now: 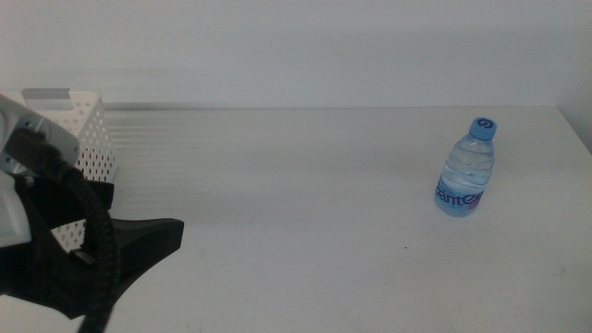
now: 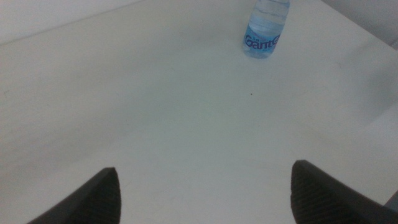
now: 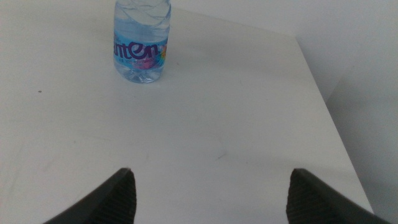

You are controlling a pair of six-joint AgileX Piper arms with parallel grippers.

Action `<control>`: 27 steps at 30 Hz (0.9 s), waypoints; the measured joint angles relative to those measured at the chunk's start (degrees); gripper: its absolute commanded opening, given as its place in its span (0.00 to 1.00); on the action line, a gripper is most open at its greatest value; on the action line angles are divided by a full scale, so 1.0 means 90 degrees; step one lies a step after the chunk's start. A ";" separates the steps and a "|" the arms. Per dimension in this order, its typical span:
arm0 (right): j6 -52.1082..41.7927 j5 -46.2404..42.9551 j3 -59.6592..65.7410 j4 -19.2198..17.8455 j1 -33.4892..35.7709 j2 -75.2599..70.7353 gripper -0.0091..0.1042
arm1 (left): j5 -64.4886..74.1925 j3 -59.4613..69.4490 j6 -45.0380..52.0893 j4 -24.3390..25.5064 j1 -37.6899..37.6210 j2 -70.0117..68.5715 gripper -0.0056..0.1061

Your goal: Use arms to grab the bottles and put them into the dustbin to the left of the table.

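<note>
One small water bottle (image 1: 465,169) with a blue cap and a blue label stands upright on the right side of the white table (image 1: 305,240). My left gripper (image 1: 139,222) is at the table's near left, open, with nothing between its jaws. It is close in front of the white perforated dustbin (image 1: 88,129) and far from the bottle (image 2: 264,28). The right gripper (image 3: 211,186) is out of the middle view. In its wrist view it is open and empty, above the table, with the bottle (image 3: 142,43) a short way ahead of it.
The table's right edge (image 3: 323,106) runs close beside the right gripper, with a drop beyond it. A pale wall stands behind the table. The left arm's black cable (image 1: 97,240) loops at the near left.
</note>
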 measured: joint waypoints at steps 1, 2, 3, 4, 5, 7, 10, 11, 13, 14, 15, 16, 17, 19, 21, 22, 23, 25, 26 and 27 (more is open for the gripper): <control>0.0000 0.0005 0.0000 0.0015 0.0000 0.0000 0.64 | 0.0006 0.0000 0.0000 0.0000 0.0000 0.0000 0.86; 0.0000 0.0005 0.0000 0.0053 0.0000 0.0000 0.64 | 0.0006 0.0000 0.0000 0.0000 0.0000 0.0000 0.86; 0.0000 0.0005 0.0000 0.0108 0.0000 0.0000 0.64 | 0.0006 0.0000 0.0000 0.0000 0.0000 0.0000 0.86; 0.0000 0.0033 -0.0017 0.0167 0.0000 0.0000 0.64 | 0.0006 0.0000 0.0000 0.0000 0.0000 0.0000 0.86; 0.0000 0.0093 -0.0067 0.0241 0.0000 0.0000 0.64 | 0.0006 0.0000 0.0000 0.0000 0.0000 0.0000 0.86; 0.0000 0.0152 -0.0256 0.0336 0.0000 0.0137 0.64 | 0.0006 0.0000 0.0000 0.0000 0.0000 0.0000 0.86; 0.0000 0.0152 -0.0718 0.0377 0.0003 0.0522 0.64 | 0.0006 0.0000 0.0000 0.0000 0.0000 0.0000 0.86; 0.0000 0.0146 -0.0881 0.0377 0.0003 0.0694 0.64 | 0.0006 0.0000 0.0000 0.0000 0.0000 0.0000 0.86; 0.0000 0.0146 -0.1162 0.0377 0.0003 0.1040 0.64 | 0.0006 0.0000 0.0000 0.0000 0.0000 0.0000 0.86; 0.0000 0.0141 -0.1307 0.0377 0.0003 0.1250 0.64 | 0.0006 0.0000 0.0000 0.0000 0.0000 0.0000 0.86; 0.0000 0.0114 -0.1440 0.0336 0.0003 0.1467 0.64 | 0.0006 0.0000 0.0000 0.0000 0.0000 0.0000 0.86; -0.0027 0.0067 -0.1532 0.0336 0.0003 0.1698 0.64 | 0.0006 0.0000 0.0000 0.0000 0.0000 0.0000 0.86; -0.0050 -0.0042 -0.1626 0.0236 0.0003 0.1936 0.64 | 0.0006 0.0000 0.0000 0.0000 0.0000 0.0000 0.86; -0.0072 -0.0448 -0.1750 0.0044 0.0003 0.2396 0.64 | 0.0006 0.0000 0.0000 0.0000 0.0000 0.0000 0.86; -0.0078 -0.1170 -0.1824 -0.0102 0.0003 0.2931 0.64 | 0.0006 0.0000 0.0000 0.0000 0.0000 0.0000 0.86; -0.0079 -0.1508 -0.1838 -0.0139 0.0003 0.3144 0.64 | 0.0006 0.0000 0.0000 0.0000 0.0000 0.0000 0.86; -0.0079 -0.1921 -0.1851 -0.0170 0.0003 0.3413 0.64 | 0.0006 0.0000 0.0000 0.0000 0.0000 0.0000 0.86; -0.0024 -0.2632 -0.1869 -0.0245 0.0003 0.3935 0.64 | 0.0006 0.0000 0.0000 0.0000 0.0000 0.0000 0.86; 0.0056 -0.3007 -0.1869 -0.0312 0.0003 0.4191 0.64 | 0.0006 0.0000 0.0000 0.0000 0.0000 0.0000 0.86; 0.0178 -0.3344 -0.1869 -0.0394 0.0003 0.4441 0.64 | 0.0006 0.0000 0.0000 0.0000 0.0000 0.0000 0.86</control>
